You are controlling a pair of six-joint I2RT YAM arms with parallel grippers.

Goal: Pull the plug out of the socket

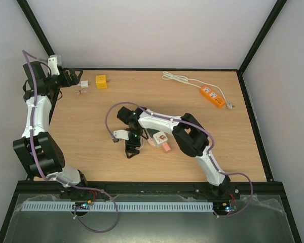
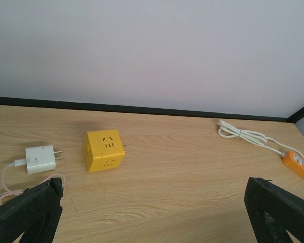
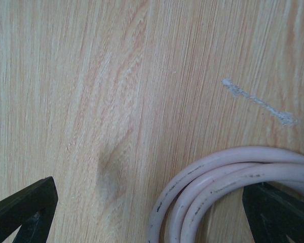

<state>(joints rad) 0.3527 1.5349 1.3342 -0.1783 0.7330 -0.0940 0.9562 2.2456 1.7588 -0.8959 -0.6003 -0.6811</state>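
Note:
A yellow cube socket [image 2: 103,150] stands on the wooden table at the far left [image 1: 101,81]. A white charger plug [image 2: 40,159] with a thin pale cable lies to its left, prongs toward the cube, apart from it. My left gripper [image 2: 152,202] is open and empty, high above the table, well away from both [image 1: 75,79]. My right gripper [image 3: 148,202] is open, pointing down at the table's middle [image 1: 132,150], close over a coiled pale cable [image 3: 218,187] that runs past its right finger. It holds nothing.
An orange power strip [image 1: 213,96] with a white cord [image 1: 180,78] lies at the back right and also shows in the left wrist view [image 2: 299,164]. A white and pink adapter [image 1: 159,138] lies just right of the right gripper. Black frame rails edge the table.

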